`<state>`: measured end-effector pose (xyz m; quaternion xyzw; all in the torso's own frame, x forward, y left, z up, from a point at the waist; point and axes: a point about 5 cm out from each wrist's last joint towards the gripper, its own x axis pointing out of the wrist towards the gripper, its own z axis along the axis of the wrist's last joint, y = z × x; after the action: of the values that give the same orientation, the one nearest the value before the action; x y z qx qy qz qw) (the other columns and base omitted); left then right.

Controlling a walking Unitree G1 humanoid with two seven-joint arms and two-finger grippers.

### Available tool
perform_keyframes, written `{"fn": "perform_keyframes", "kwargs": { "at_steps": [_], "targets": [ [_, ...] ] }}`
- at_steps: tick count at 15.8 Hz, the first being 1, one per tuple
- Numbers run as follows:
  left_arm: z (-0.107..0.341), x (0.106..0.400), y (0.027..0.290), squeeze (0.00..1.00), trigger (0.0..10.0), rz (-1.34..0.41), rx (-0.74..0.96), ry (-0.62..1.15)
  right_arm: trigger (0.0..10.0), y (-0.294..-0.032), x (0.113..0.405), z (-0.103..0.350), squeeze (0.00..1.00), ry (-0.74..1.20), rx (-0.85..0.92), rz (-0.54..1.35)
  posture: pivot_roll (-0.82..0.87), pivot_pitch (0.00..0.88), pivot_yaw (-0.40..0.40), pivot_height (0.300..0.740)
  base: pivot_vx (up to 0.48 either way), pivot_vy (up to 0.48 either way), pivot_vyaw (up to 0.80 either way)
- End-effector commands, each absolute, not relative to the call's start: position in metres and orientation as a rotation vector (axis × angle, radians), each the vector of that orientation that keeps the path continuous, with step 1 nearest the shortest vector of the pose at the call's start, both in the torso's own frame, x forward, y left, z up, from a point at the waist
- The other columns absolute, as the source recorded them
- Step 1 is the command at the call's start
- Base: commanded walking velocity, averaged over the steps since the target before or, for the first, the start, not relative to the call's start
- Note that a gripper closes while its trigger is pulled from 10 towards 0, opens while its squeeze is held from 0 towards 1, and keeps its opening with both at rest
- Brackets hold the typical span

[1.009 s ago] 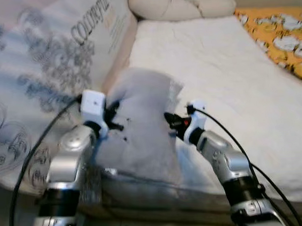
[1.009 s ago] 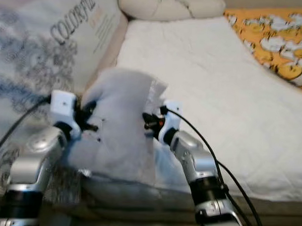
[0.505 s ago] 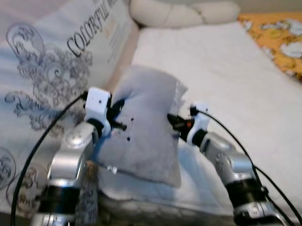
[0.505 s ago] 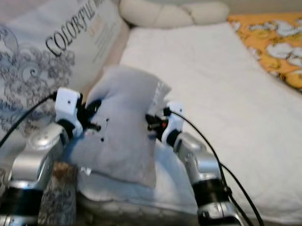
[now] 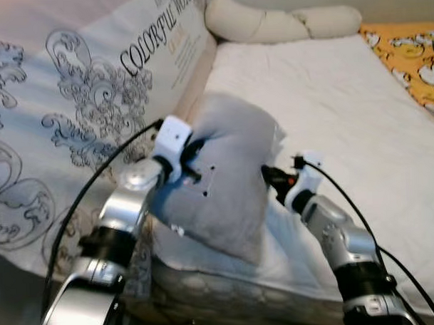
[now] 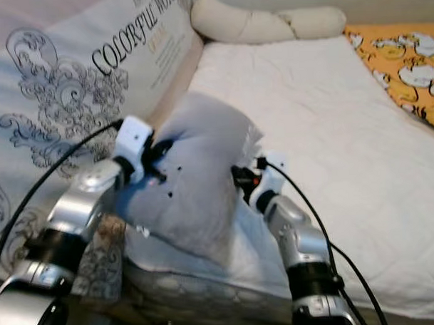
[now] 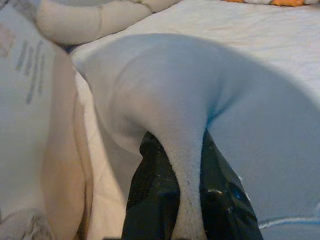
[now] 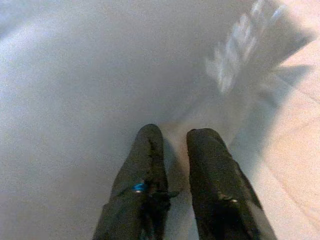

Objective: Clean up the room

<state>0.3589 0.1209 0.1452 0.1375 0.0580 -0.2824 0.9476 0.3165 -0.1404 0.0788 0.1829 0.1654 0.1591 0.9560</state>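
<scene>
A grey pillow (image 5: 228, 173) is held up over the near left corner of the white mattress (image 5: 329, 94), tilted, between my two arms. My left gripper (image 5: 190, 160) is at its left side, shut on a fold of the fabric; the left wrist view has that fold of the pillow (image 7: 175, 90) running between the two black fingers (image 7: 152, 175). My right gripper (image 5: 272, 178) is at the pillow's right edge. In the right wrist view its fingers (image 8: 145, 165) lie close together with their tips pressed into the grey fabric (image 8: 90, 75).
A big white cushion (image 5: 93, 95) printed with grey scrolls and lettering leans along the left. A cream bolster (image 5: 283, 21) lies across the head of the bed. An orange patterned blanket (image 5: 413, 52) lies at the far right. The mattress's front edge runs just below my arms.
The camera has moved, shifting the scene to the right. Both grippers keep their hold on the pillow, and my left arm now reaches further forward.
</scene>
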Motion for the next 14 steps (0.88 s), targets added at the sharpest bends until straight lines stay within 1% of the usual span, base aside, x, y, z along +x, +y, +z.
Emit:
{"fn": "perform_keyframes", "kwargs": {
  "at_steps": [1, 4, 5, 7, 9, 10, 11, 13, 14],
  "targets": [
    [0.161, 0.369, 0.117, 0.0, 10.0, -0.567, 0.322, 0.055, 10.0, -0.146, 0.314, 0.078, 1.0, 0.323, 0.361, 0.301, -0.06, 0.0, 0.108, 0.74, 0.0, 0.0, 0.0],
    [0.17, 0.381, 0.114, 0.0, 10.0, -0.543, 0.372, 0.022, 10.0, -0.156, 0.308, 0.074, 1.0, 0.326, 0.314, 0.291, -0.06, 0.0, 0.106, 0.74, 0.0, 0.0, 0.0],
    [0.173, 0.388, 0.119, 0.0, 10.0, -0.498, 0.384, 0.013, 10.0, -0.158, 0.304, 0.077, 1.0, 0.309, 0.277, 0.367, -0.06, 0.0, 0.103, 0.74, 0.0, 0.0, 0.0],
    [0.177, 0.393, 0.127, 0.0, 10.0, -0.459, 0.426, 0.004, 10.0, -0.159, 0.301, 0.086, 1.0, 0.275, 0.252, 0.455, -0.07, 0.0, 0.103, 0.74, 0.0, 0.0, 0.0],
    [0.182, 0.399, 0.137, 0.0, 10.0, -0.402, 0.468, -0.007, 10.0, -0.159, 0.291, 0.106, 1.0, 0.207, 0.217, 0.638, -0.07, 0.0, 0.107, 0.74, 0.0, 0.0, 0.0],
    [0.183, 0.401, 0.142, 0.0, 10.0, -0.376, 0.487, -0.005, 10.0, -0.162, 0.287, 0.114, 1.0, 0.184, 0.205, 0.692, -0.08, 0.0, 0.111, 0.74, 0.0, 0.0, 0.0],
    [0.183, 0.402, 0.144, 0.0, 10.0, -0.364, 0.495, -0.005, 10.0, -0.164, 0.286, 0.117, 1.0, 0.179, 0.199, 0.707, -0.08, 0.0, 0.112, 0.74, 0.0, 0.0, 0.0],
    [0.181, 0.404, 0.151, 0.0, 10.0, -0.342, 0.543, 0.02, 10.0, -0.183, 0.273, 0.139, 1.0, 0.184, 0.12, 0.834, -0.08, 0.0, 0.118, 0.74, 0.0, 0.0, 0.0],
    [0.179, 0.403, 0.152, 0.0, 10.0, -0.345, 0.552, 0.03, 10.0, -0.186, 0.269, 0.142, 1.0, 0.198, 0.1, 0.872, -0.09, 0.0, 0.123, 0.74, 0.0, 0.0, 0.0]
  ]
}}
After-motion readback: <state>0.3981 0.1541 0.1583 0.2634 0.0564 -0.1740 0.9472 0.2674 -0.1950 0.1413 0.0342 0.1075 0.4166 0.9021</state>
